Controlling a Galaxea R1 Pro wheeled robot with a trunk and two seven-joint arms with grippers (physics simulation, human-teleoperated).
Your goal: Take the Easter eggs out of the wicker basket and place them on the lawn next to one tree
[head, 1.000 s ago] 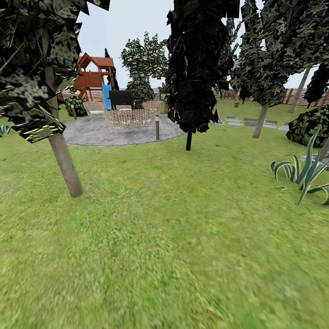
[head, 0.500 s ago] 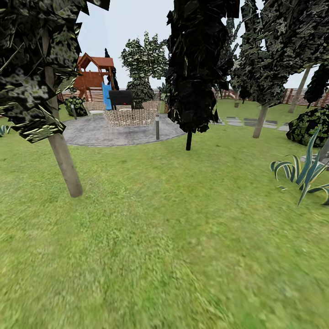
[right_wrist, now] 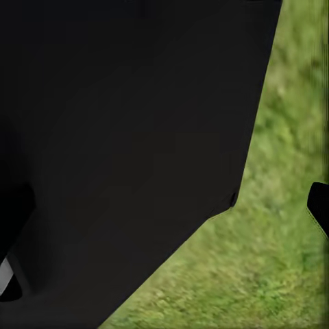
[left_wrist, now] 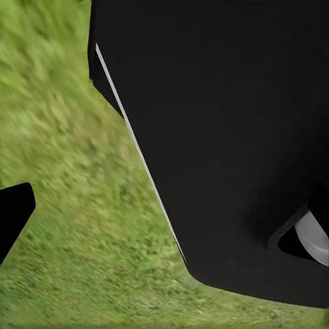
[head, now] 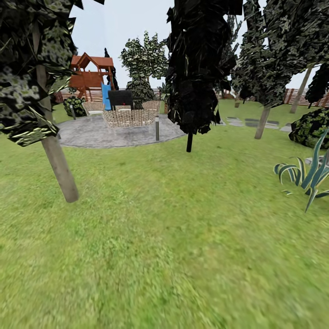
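Honestly, at this point I'd say the job had barely got going, judging by the feeds. The head camera gave me a big stretch of the lawn (head: pixel 173 237), short green grass, a bit smeary up close, running back to a grey paved circle (head: pixel 109 133) with wicker seats (head: pixel 130 117) and a short post light (head: pixel 157 128) on it. No basket and no eggs anywhere I could spot, so all three eggs were still to be fetched and laid down, as far as I could judge. Tree-wise, there was a pale leaning trunk (head: pixel 57 160) near on the left with dark blocky leaves hanging over it, a dark narrow cypress-type tree (head: pixel 198 64) in the middle, and another thin-trunked one (head: pixel 262 121) further right. I couldn't tell if any of those was the thick mottled one I wanted. A spiky broad-leaved plant (head: pixel 308 176) sat at the right edge, a red play tower (head: pixel 91 75) and a slatted fence (head: pixel 292 96) far behind. Both wrist cams were mostly black robot body (left_wrist: pixel 226 137) with grass beneath; just a dark sliver of the left tool (left_wrist: pixel 14 216) and one of the right tool (right_wrist: pixel 319 205) at the edges. I couldn't tell how far open either tool was, or whether it carried anything.
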